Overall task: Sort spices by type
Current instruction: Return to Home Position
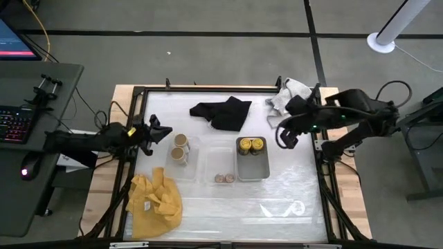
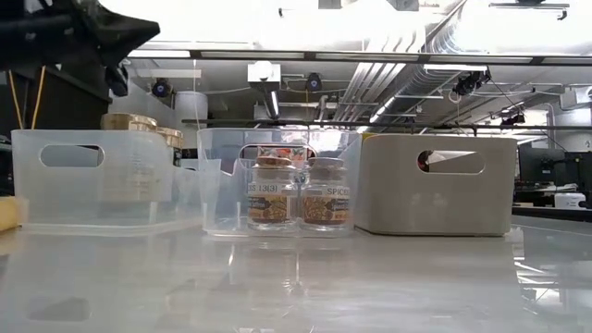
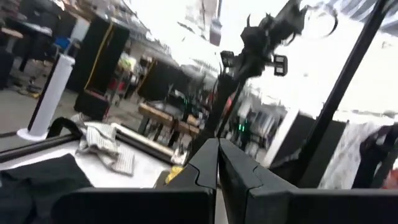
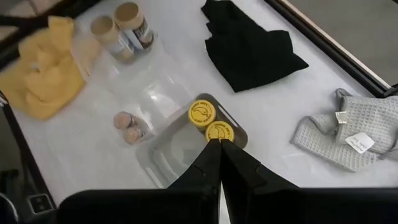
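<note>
Two tan-topped jars (image 1: 180, 148) (image 4: 121, 25) stand upright in the left clear tray (image 1: 195, 158). Two tiny brownish jars (image 1: 223, 178) (image 2: 298, 194) stand at the near end of the middle clear tray (image 1: 220, 155). Two yellow-topped jars (image 1: 251, 144) (image 4: 210, 121) stand at the far end of the grey tray (image 1: 252, 168) (image 2: 435, 183). My left gripper (image 1: 160, 131) (image 3: 217, 155) hovers shut, left of the tan-topped jars. My right gripper (image 1: 282, 138) (image 4: 219, 144) hangs shut above the table, right of the grey tray.
A black cloth (image 1: 221, 113) lies at the far middle of the table, a grey cloth (image 1: 287, 93) at the far right corner and a yellow cloth (image 1: 156, 200) at the near left. A desk with a keyboard (image 1: 17, 124) stands left of the table.
</note>
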Tool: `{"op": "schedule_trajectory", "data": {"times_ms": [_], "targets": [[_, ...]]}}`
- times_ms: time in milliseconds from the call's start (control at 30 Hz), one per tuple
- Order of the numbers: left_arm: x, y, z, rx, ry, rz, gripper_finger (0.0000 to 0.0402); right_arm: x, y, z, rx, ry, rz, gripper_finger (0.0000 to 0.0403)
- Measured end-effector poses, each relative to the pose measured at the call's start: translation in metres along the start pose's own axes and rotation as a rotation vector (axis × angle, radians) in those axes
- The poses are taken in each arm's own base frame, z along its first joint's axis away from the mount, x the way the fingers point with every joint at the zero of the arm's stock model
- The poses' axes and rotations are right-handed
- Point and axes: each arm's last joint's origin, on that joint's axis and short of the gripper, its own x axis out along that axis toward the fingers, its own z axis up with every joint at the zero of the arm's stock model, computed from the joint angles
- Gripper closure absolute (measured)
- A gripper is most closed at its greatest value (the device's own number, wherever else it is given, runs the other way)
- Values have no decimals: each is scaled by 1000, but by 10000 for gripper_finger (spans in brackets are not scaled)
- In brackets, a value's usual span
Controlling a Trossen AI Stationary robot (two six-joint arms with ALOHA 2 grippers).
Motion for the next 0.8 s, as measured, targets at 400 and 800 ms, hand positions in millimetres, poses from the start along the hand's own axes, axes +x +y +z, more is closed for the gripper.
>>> {"op": "schedule_trajectory", "data": {"times_ms": [400, 800], "targets": [[-12, 5, -16, -37, 6, 38, 401, -4, -11, -42, 36, 24, 9, 403], [-12, 4, -17, -53, 23, 17, 401, 84, -77, -130, 60, -301, 300, 403]]}}
